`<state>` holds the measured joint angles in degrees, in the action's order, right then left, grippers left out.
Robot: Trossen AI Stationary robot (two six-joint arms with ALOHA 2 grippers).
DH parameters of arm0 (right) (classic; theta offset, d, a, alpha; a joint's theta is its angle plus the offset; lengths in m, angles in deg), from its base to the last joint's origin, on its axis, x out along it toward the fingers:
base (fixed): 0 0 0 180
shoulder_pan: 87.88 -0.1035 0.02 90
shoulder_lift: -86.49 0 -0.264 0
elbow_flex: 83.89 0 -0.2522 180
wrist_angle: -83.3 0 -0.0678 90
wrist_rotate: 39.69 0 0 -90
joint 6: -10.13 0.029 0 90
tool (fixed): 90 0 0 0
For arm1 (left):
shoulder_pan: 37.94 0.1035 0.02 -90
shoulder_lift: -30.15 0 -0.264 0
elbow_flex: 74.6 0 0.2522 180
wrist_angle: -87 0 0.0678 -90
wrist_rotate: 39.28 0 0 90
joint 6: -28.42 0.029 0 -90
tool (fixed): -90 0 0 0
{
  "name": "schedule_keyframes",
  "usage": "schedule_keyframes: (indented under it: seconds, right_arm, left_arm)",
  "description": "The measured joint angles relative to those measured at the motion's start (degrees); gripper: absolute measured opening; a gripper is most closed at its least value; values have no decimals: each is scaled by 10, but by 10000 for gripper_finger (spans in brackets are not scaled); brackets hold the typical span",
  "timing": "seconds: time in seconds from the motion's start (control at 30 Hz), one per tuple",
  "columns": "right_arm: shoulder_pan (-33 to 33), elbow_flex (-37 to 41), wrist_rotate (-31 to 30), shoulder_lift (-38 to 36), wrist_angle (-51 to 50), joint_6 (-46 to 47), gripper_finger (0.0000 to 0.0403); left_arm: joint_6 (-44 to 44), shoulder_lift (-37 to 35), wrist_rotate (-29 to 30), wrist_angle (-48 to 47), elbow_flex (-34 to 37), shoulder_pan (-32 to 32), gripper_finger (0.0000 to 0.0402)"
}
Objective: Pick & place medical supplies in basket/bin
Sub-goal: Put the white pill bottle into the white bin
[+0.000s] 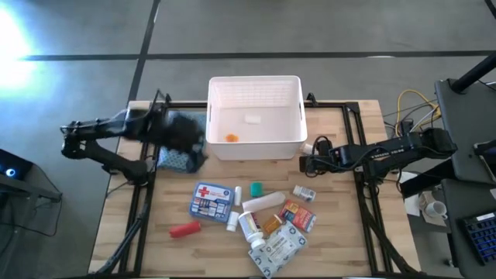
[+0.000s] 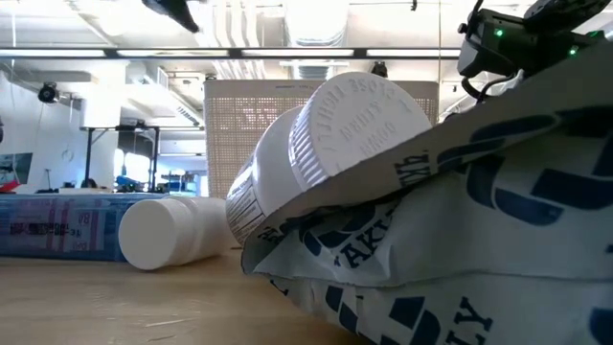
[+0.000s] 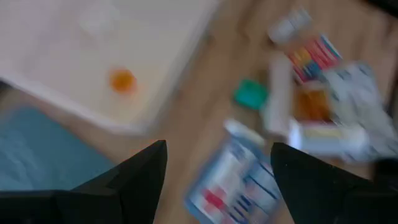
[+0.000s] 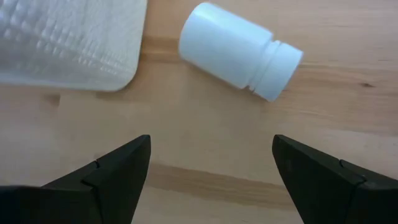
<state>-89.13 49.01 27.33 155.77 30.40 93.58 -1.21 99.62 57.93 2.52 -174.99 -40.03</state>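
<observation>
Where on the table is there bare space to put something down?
Bare wood lies along the table right of the orange box, and at its left edge beside the red item. The bin floor is mostly bare apart from two small items. It is crowded between the first-aid box and the grey-white pack.

A pale planked wooden tabletop (image 1: 341,232) with visible grain carries a white ribbed plastic bin (image 1: 256,97) and a smooth matt white plastic bottle (image 4: 239,51) — its cap finely ridged.

A white pill bottle (image 4: 239,51) lies beside the bin's corner (image 4: 74,43), ahead of the gaping right pincer (image 4: 211,168).
</observation>
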Motion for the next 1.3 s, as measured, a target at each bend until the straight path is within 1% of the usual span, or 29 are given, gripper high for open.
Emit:
schedule_keyframes:
  seconds: [0.13, 0.23, 0.3, 0.4, 0.47, 0.57, 0.63, 0.7, 0.77, 0.83, 0.93, 0.97, 1.03, 1.1, 1.17, 1.23, 1.3]
  right_arm:
    - [0, 0, 12, 0, 11, -53, 325]
    - [0, 0, 19, 0, 10, -69, 325]
    - [0, 0, 20, 0, 11, -76, 325]
    - [0, 0, 21, 0, 12, -80, 325]
    - [0, 0, 22, 0, 13, -94, 325]
    - [0, 0, 37, 0, 15, -123, 325]
    - [0, 0, 56, 0, 17, -149, 325]
    - [-4, -8, 69, 0, 16, -177, 325]
    - [-10, -27, 69, -1, 3, -179, 325]
    - [-13, -57, 55, -2, -64, -137, 325]
    - [-12, -102, 12, 2, -230, -48, 325]
    - [-12, -113, -4, 2, -271, -27, 325]
    - [-8, -124, -27, -6, -315, -9, 325]
    - [16, -121, -26, -22, -308, -11, 325]
    - [53, -106, -12, -38, -267, -26, 325]
    - [82, -85, -9, -48, -193, -110, 325]
    - [95, -66, -7, -51, -104, -239, 325]
  left_arm:
    - [-131, -15, 5, -17, 59, -144, 267]
    - [-236, -12, 7, -8, 124, -255, 267]
    - [-293, -5, 7, 17, 174, -322, 267]
    - [-364, 4, 8, 83, 250, -395, 267]
    - [-417, 9, 8, 137, 295, -420, 267]
    - [-471, 17, 10, 214, 348, -434, 267]
    - [-476, 23, 11, 253, 369, -437, 267]
    - [-477, 30, 12, 261, 375, -437, 267]
    - [-473, 34, 13, 256, 375, -436, 267]
    - [-469, 37, 18, 250, 371, -436, 267]
    - [-469, 37, 19, 249, 372, -436, 267]
    - [-469, 37, 19, 249, 373, -436, 267]
    - [-468, 37, 21, 248, 375, -436, 267]
    - [-468, 37, 23, 248, 378, -436, 267]
    - [-464, 37, 23, 248, 381, -436, 267]
    - [-458, 37, 24, 248, 384, -436, 267]
    - [-457, 37, 24, 248, 388, -436, 267]
